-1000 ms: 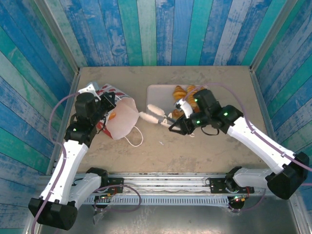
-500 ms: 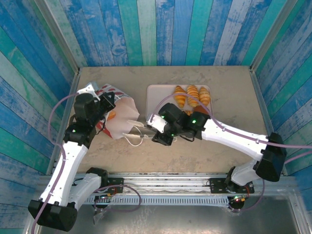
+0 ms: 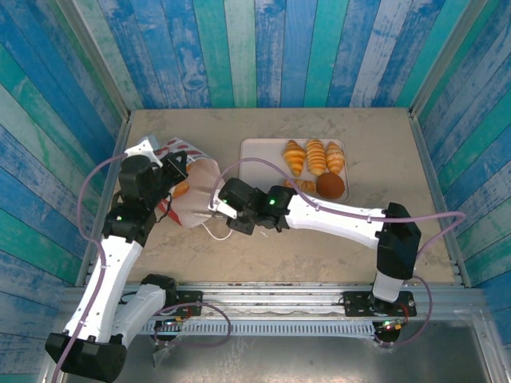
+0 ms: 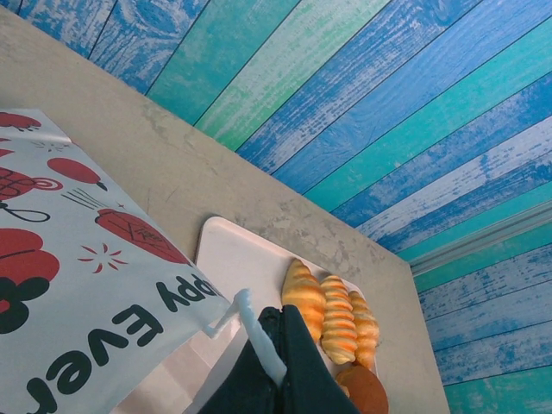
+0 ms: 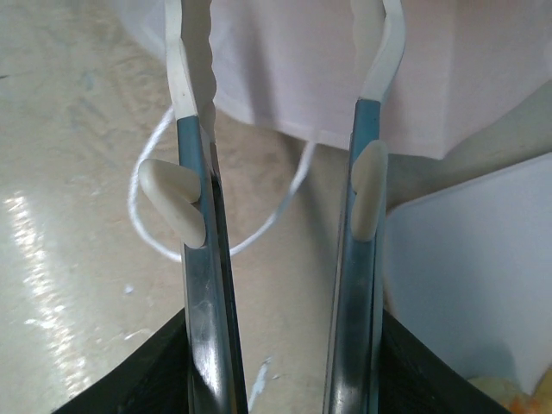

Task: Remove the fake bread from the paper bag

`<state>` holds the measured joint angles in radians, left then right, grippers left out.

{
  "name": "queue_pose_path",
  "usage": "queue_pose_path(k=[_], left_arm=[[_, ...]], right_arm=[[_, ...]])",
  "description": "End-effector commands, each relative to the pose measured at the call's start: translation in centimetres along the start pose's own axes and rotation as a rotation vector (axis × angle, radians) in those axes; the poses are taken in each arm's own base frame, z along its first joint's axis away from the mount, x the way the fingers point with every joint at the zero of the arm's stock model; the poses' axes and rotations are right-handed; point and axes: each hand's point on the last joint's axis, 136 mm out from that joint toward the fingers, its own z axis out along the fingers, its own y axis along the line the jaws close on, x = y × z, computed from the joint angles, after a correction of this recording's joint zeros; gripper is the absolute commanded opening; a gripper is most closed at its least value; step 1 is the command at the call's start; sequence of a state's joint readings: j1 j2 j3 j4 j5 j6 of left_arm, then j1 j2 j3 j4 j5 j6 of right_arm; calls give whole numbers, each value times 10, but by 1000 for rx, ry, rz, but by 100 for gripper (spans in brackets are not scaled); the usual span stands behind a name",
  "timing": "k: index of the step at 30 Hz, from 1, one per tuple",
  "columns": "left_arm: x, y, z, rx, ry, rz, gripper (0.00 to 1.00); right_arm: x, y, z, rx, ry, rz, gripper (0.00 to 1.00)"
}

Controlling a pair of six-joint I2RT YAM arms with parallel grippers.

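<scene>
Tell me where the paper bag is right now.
In the top view, the paper bag lies at left, just left of the pink tray, its open mouth facing the right end effector.

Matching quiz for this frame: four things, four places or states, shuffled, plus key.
1. left gripper
2. right gripper
3. round bun
4. cord handle

a. on the tray
b. open, pointed at the mouth of the paper bag
c. shut on the bag's rim
d. lying loose on the table

Pairs: 1-c, 2-b, 3-a, 4-d
</scene>
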<state>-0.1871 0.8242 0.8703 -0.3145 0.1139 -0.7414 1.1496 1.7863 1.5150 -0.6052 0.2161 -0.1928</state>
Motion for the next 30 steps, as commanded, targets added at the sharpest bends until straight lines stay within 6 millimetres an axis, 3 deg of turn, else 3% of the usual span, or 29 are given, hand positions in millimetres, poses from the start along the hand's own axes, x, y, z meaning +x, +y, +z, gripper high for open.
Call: queue_pose_path(k=[1,6,9,13,16,30], left_arm=[[-1,-6,-2,33,-10,-6,0],[1,-8,2,47,2,-12,0],[2,-8,2,47,9,-11,0],[3,-7,1,46,9,-9,0],[3,-7,1,48,5,-13,0],[5,-7,5,54,17,-23,0]], right_arm=[[-13,-22,-1,104,-8,119,48],[-30,-9,8,-18,-47,281,48],[-35,13,20,-124,-45,230,48],[-23,10,41,-67,41,135,49],[-18,-4,53,31,96,68,49],[-24,-25,88,256,146,-244,52]])
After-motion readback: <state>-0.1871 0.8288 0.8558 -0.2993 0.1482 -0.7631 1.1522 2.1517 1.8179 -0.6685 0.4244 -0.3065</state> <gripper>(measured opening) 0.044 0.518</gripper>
